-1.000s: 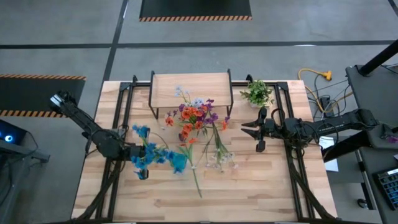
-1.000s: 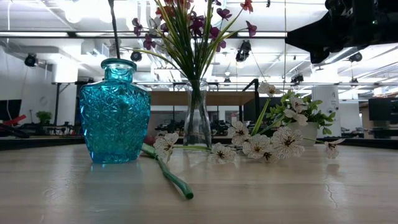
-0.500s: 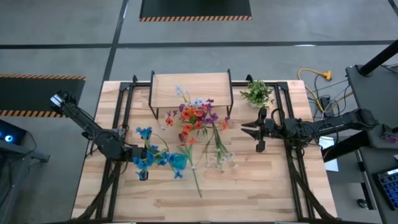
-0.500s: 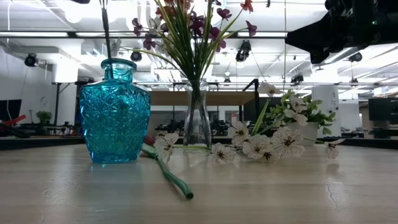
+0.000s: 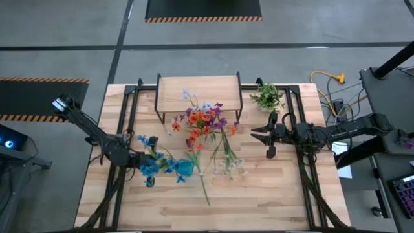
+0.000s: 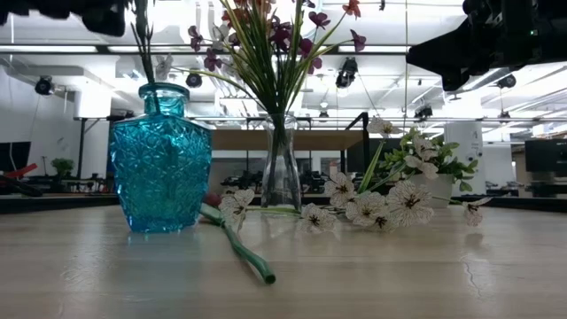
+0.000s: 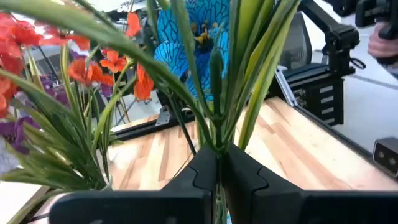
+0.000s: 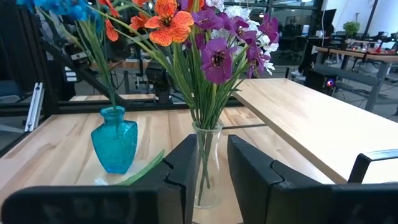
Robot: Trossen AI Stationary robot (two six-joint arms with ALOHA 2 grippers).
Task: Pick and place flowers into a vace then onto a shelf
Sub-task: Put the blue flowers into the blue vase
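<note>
A blue-bloomed flower (image 7: 198,34) stands upright with its stem's lower end in the neck of a teal glass vase (image 6: 162,159), also seen in the high view as the teal vase (image 5: 184,169). My left gripper (image 5: 139,159) is shut on that stem above the vase. A clear vase (image 6: 281,168) on the table holds orange and purple flowers (image 5: 204,120). White flowers (image 5: 228,165) lie flat on the tabletop. The shelf (image 5: 199,94) stands at the far edge. My right gripper (image 5: 253,134) hovers open to the right of the clear vase, apart from it. My left gripper pinches the blue flower's bunched green stem (image 7: 217,142) between its two fingers, below the blooms. The fingers come in level from the table's left and lie across the stem. The flower stands nearly upright, leaning a little, its lower stem (image 6: 151,80) inside the teal vase's neck.
A small leafy potted plant (image 5: 267,97) sits at the far right beside the shelf. A loose green stem (image 6: 244,252) lies on the boards in front of the vases. Bare boards lie along the table's near edge.
My left gripper has come down over the teal vase, still shut on the blue flower, and now shows at the top of the low view. The stem has sunk deeper into the vase's neck and leans more.
</note>
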